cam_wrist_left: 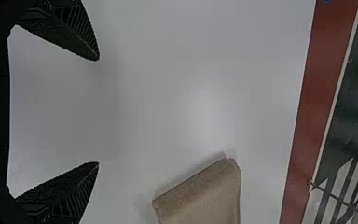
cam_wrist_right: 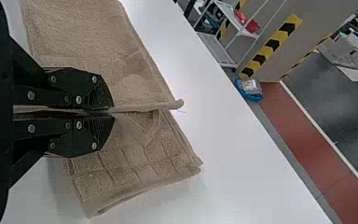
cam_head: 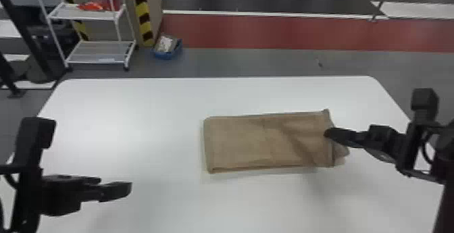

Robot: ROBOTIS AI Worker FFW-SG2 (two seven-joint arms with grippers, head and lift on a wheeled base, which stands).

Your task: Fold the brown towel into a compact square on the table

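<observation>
My right black gripper [cam_wrist_right: 113,112] pinches a raised edge of the rectangular brown fabric towel [cam_head: 243,144] tight, presumably to fold that end over. The towel lies right of centre on the white table [cam_head: 118,121]; my left black gripper [cam_wrist_left: 98,111] hangs empty, fingers wide apart.

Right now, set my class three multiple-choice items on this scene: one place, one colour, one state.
1. Where is the left gripper? A) left of the towel; B) right of it; C) under it.
2. What colour is the table? A) red; B) white; C) green.
3. How is the right gripper? A) wide open; B) shut on nothing; C) shut on the towel.

1 A, the head view shows table between them; 2 B, its top is white; 3 C, a raised towel ridge runs between its fingers.
</observation>
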